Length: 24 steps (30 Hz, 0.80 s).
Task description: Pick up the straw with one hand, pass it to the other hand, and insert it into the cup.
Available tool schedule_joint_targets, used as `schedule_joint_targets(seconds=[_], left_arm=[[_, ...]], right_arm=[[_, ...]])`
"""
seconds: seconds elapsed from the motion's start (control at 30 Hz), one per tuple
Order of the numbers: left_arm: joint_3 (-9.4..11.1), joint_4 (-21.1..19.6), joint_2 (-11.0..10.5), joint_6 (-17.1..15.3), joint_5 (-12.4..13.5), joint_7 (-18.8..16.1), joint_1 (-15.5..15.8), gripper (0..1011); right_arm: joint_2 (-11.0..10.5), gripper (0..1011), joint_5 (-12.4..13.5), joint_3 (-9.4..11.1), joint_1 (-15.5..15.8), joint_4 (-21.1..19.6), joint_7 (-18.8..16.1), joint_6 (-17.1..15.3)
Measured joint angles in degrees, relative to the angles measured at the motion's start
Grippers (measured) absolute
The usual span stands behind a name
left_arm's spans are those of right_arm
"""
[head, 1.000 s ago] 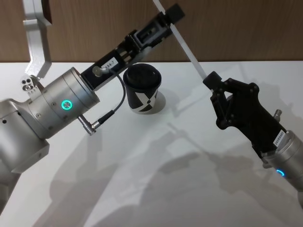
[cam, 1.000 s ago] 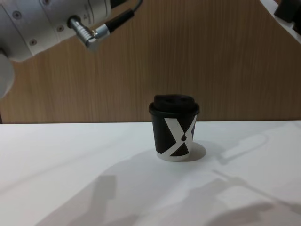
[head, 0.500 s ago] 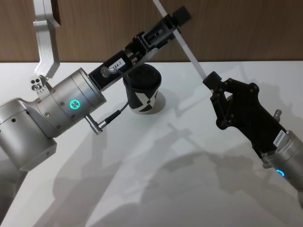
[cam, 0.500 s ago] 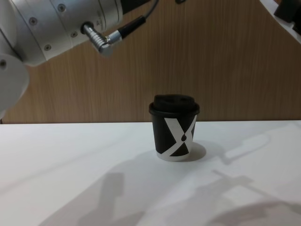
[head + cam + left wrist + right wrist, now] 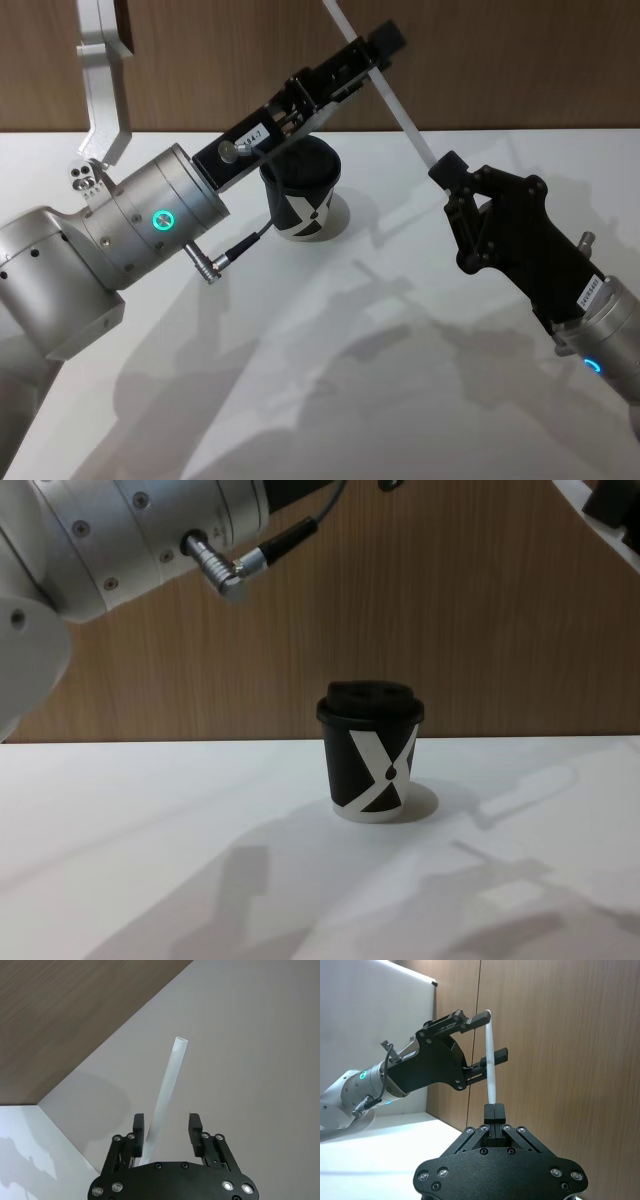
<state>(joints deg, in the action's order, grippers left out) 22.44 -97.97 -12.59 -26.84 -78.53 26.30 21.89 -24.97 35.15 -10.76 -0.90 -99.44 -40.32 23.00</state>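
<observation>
The cup [image 5: 370, 768] stands upright on the white table [image 5: 140, 820], in front of a wood-panelled wall [image 5: 490, 610]. It is a small black paper cup, and its black domed lid [image 5: 370, 700] is pressed on, so what it holds cannot be seen. On the side facing the chest view is a white X-like mark [image 5: 377, 770] with a small black drop shape in it; no words can be read on the cup.

A small white label [image 5: 254, 131] sits on the body of the left claw, and another [image 5: 593, 290] on the right arm near its wrist; the print on both is too small to read. A green ring light [image 5: 160, 220] glows on the left arm and a blue light [image 5: 592, 366] on the right.

The straw [image 5: 396, 100], plain white and straight, is in the air above and to the right of the cup, well clear of the table and tilted, its upper end leaning toward the robot's left. The right claw [image 5: 494, 1107] is clamped tight on its lower end. The left claw [image 5: 166, 1124] reaches in over the cup and is about half open, with the straw's upper part passing between its two fingers [image 5: 195, 1127], close beside one of them and apart from the other.
</observation>
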Motion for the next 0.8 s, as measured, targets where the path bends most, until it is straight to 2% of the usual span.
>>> schedule_joint_targets(seconds=[0.33, 0.5, 0.8], left_arm=[[0.1, 0.1, 0.0, 0.1, 0.0, 0.0, 0.1, 253], [0.2, 0.2, 0.1, 0.1, 0.0, 0.1, 0.1, 124], [0.2, 0.2, 0.1, 0.1, 0.0, 0.1, 0.2, 59]], right_arm=[[0.0, 0, 0.0, 0.0, 0.0, 0.0, 0.0, 0.0], [0.0, 0, 0.0, 0.0, 0.0, 0.0, 0.0, 0.0], [0.0, 6, 0.0, 0.0, 0.0, 0.0, 0.0, 0.0]])
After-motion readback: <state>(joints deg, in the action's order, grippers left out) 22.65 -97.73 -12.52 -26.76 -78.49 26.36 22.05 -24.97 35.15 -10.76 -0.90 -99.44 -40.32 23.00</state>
